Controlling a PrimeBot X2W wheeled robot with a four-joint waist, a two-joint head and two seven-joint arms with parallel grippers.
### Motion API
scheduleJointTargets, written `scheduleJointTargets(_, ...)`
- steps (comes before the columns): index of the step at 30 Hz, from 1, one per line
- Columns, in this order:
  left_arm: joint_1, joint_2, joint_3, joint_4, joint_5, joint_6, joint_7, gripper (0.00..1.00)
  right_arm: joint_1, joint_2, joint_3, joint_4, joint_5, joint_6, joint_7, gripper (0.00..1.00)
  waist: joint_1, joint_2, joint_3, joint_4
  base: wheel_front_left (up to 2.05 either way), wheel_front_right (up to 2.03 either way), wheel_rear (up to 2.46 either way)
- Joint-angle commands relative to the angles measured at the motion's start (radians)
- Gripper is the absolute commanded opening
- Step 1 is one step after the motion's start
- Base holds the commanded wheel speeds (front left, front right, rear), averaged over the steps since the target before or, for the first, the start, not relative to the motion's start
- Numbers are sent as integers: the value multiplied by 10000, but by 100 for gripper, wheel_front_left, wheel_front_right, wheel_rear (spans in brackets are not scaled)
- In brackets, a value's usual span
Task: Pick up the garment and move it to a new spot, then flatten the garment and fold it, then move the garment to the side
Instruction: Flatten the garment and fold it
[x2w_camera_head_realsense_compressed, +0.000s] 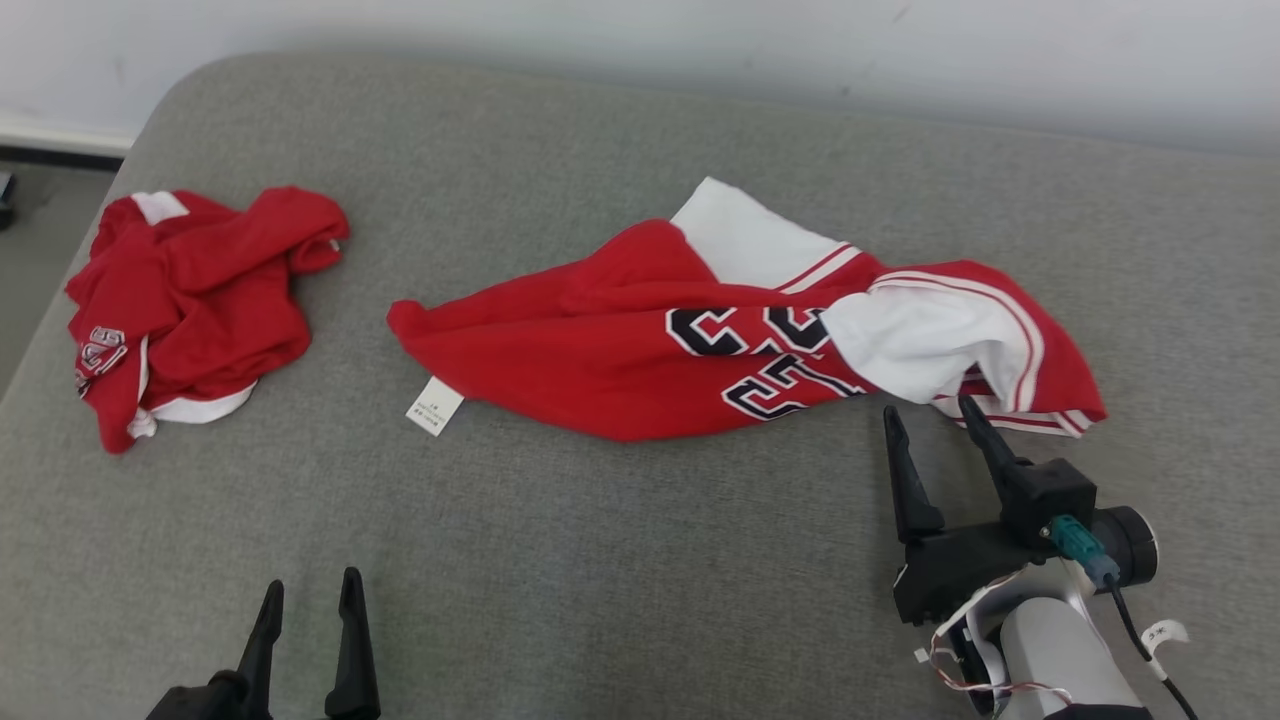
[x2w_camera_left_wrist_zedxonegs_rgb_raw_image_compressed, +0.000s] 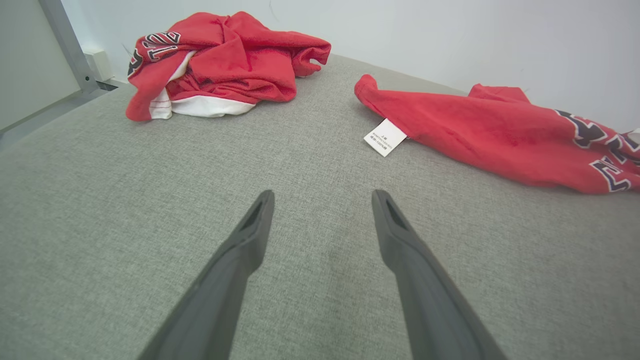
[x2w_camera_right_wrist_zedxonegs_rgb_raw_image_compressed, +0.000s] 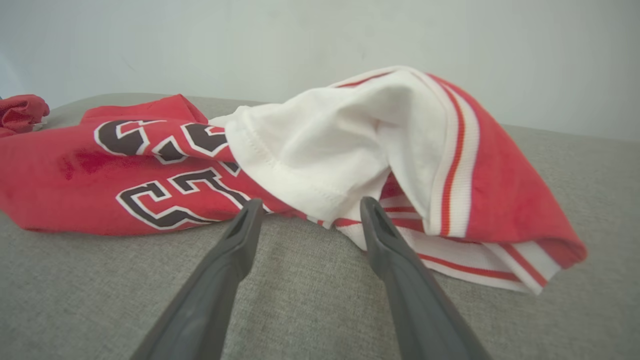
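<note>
A red jersey garment (x2w_camera_head_realsense_compressed: 600, 350) with black-and-white numbers, white sleeves and striped trim lies stretched and rumpled across the middle of the grey padded surface (x2w_camera_head_realsense_compressed: 600, 580). Its white care label (x2w_camera_head_realsense_compressed: 435, 407) sticks out at the near left edge. My right gripper (x2w_camera_head_realsense_compressed: 927, 410) stands open just in front of the garment's white sleeve (x2w_camera_right_wrist_zedxonegs_rgb_raw_image_compressed: 325, 150), its fingertips at the hem with nothing between them. My left gripper (x2w_camera_head_realsense_compressed: 311, 580) is open low at the near left, over bare fabric, well short of the garment (x2w_camera_left_wrist_zedxonegs_rgb_raw_image_compressed: 475, 135) and its label (x2w_camera_left_wrist_zedxonegs_rgb_raw_image_compressed: 385, 136).
A second red garment (x2w_camera_head_realsense_compressed: 200, 300) lies crumpled in a heap at the far left (x2w_camera_left_wrist_zedxonegs_rgb_raw_image_compressed: 235, 55), near the surface's left edge. A pale wall (x2w_camera_head_realsense_compressed: 700, 50) runs behind the surface. Floor (x2w_camera_head_realsense_compressed: 40, 230) shows past the left edge. Bare grey fabric stretches along the near side.
</note>
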Motion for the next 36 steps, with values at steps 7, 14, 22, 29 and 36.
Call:
scheduleJointTargets(7,-400,-11,-131,38,-138,-110,-34,100,-461,-18,-425,275,-343,-25,-3,100,-2,-1,879,815,0,0,0)
scheduleJointTargets(14,-366,-8,-235,95,-184,-147,-34,100,-185,9,-763,-112,-396,-25,-2,100,-2,-1,822,767,0,0,0)
scheduleJointTargets(22,-339,-10,-489,121,-191,-139,-34,100,68,29,-977,-768,-252,-25,-2,100,-2,-1,645,654,0,0,0)
scheduleJointTargets(29,-330,-8,-472,218,-242,-147,-34,100,-204,35,-1031,-638,-293,-25,-3,78,-2,-1,614,664,0,0,0)
scheduleJointTargets(36,-456,-10,-68,362,-703,-138,-34,100,-673,-65,-1269,-563,-127,-25,-3,0,-2,-1,669,763,0,0,0)
